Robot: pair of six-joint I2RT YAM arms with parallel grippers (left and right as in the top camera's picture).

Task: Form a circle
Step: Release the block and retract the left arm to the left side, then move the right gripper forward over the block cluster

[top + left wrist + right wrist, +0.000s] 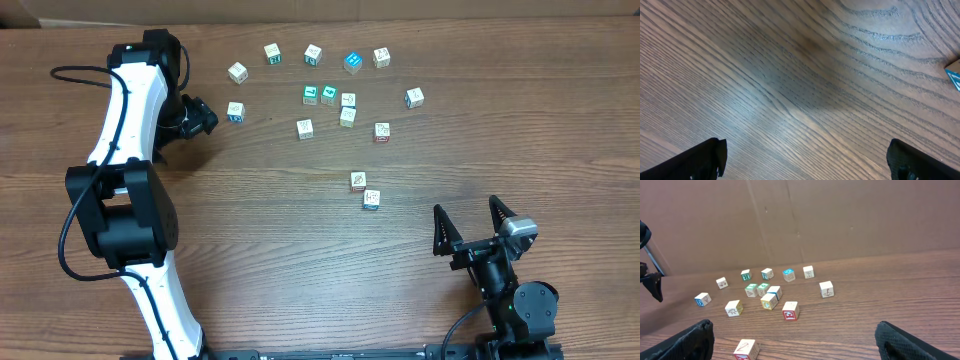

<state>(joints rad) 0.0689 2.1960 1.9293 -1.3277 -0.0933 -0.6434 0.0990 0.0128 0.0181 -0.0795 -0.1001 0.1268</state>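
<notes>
Both pincers stand spread and empty: the left gripper [203,116] just left of a blue-marked cube [235,111], the right gripper [464,205] near, well apart from everything. No circle yet; the printed cubes [305,128] lie scattered far-centre. I'd grip each squarely, setting four tight together.

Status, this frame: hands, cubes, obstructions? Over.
Both open, empty: left hand near a blue-marked cube, right hand apart from all. The cubes scattered, no circle yet. Nothing in the way.
</notes>
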